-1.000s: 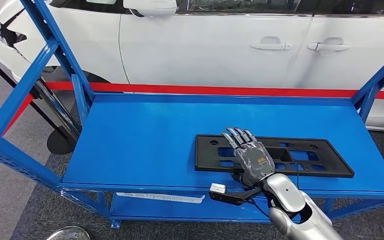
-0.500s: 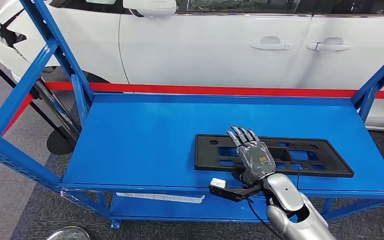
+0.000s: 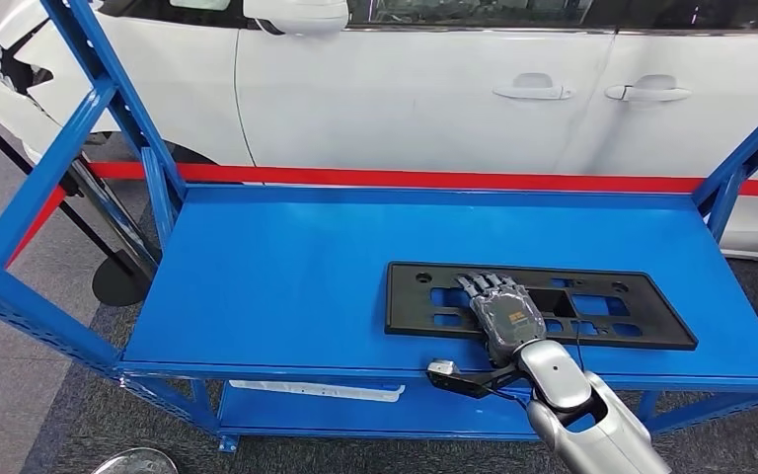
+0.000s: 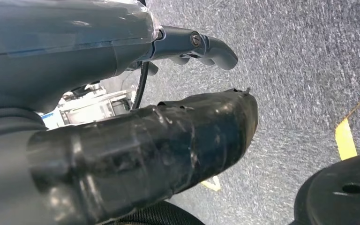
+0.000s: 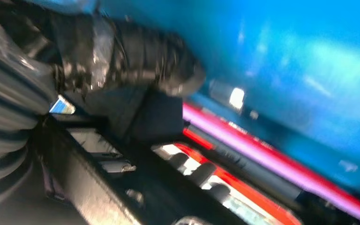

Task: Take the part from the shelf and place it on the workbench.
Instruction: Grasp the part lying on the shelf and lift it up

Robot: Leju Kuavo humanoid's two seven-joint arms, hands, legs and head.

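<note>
We locate the part (image 3: 543,306), a flat black rectangular plate with several cutouts and small holes, lying flat on the blue shelf (image 3: 286,267). It sits toward the near right portion of the shelf surface, its long side roughly parallel to the front edge, just behind that edge.

Our right hand (image 3: 501,308) reaches in from below and lies palm-down over the part, left of its middle. The fingers (image 3: 482,285) extend forward across the plate and rest on or just above its upper surface; the head view does not let us tell which. In the blurred right wrist view, the thumb (image 5: 168,70) sits against the blue shelf and the dark fingers (image 5: 201,173) lie by a black edge of the part (image 5: 98,192). We cannot tell whether the hand grips the plate.

Our left hand (image 4: 136,136) hangs over grey floor (image 4: 300,70), fingers loosely extended and holding nothing.

Behind the shelf, a red barrier strip (image 3: 434,180) runs across, with a white car (image 3: 434,89) beyond it.
</note>
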